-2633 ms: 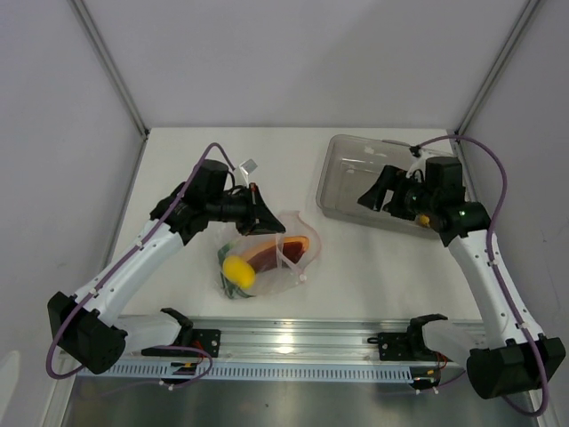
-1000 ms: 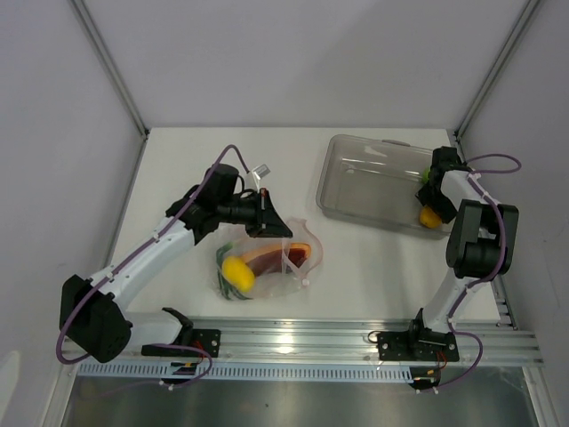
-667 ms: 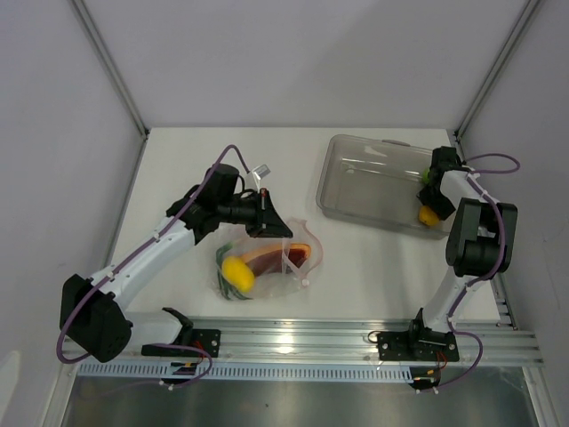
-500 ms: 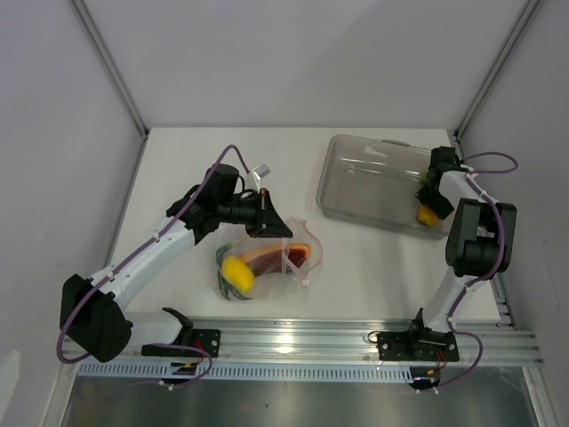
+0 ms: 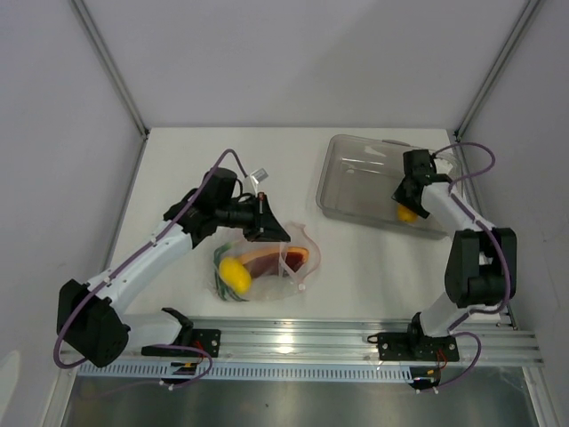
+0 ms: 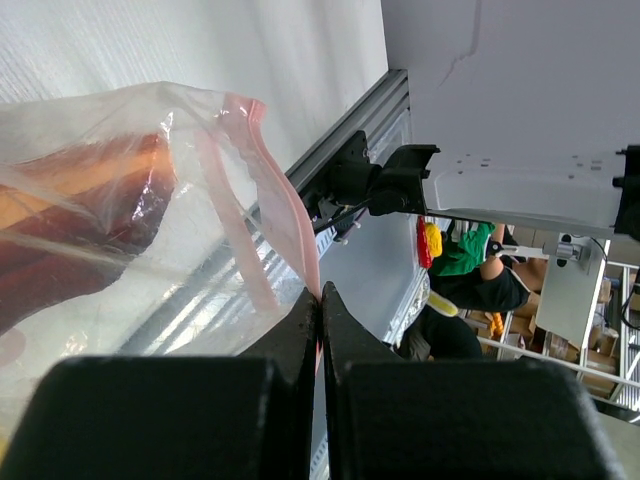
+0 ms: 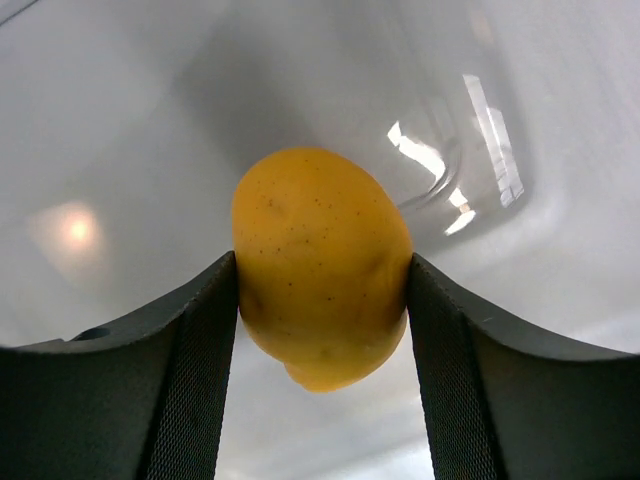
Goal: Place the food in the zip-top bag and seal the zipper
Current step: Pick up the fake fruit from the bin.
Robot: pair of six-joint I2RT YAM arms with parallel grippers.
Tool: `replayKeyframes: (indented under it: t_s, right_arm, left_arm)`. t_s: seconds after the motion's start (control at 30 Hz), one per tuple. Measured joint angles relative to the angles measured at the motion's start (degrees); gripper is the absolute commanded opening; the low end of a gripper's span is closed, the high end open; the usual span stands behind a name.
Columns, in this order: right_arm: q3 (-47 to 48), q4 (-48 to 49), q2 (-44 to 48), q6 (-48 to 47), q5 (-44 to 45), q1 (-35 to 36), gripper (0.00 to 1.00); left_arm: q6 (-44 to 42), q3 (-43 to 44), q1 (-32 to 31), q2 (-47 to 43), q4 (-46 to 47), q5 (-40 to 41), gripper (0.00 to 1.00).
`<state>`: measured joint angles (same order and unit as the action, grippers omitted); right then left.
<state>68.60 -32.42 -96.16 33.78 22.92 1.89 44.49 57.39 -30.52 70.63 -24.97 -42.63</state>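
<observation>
— One change: clamped right tool (image 7: 322,300) onto yellow lemon (image 7: 318,240), carried it leftward inside clear tray (image 5: 356,182).
— And left tool (image 6: 319,295)?
— Stayed pinched shut on zipper (image 6: 285,210), held mouth of zip-top bag (image 5: 302,274) up off tabletop (image 5: 222,160). Right tool meant setting lemon down in tray next, likely.

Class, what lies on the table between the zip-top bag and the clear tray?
Nothing. In the top external view, only a stretch of bare white table separates the zip-top bag from the clear tray.
</observation>
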Motion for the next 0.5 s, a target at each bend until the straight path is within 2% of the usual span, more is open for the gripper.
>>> replayKeyframes:
  t_s: [0.5]
  right_arm:
    - [-10.36, -2.60, 35.01, -1.90, -2.25, 26.21, 0.00]
  left_arm:
    - [0.70, -0.72, 0.00, -4.76, -3.63, 1.73, 0.01]
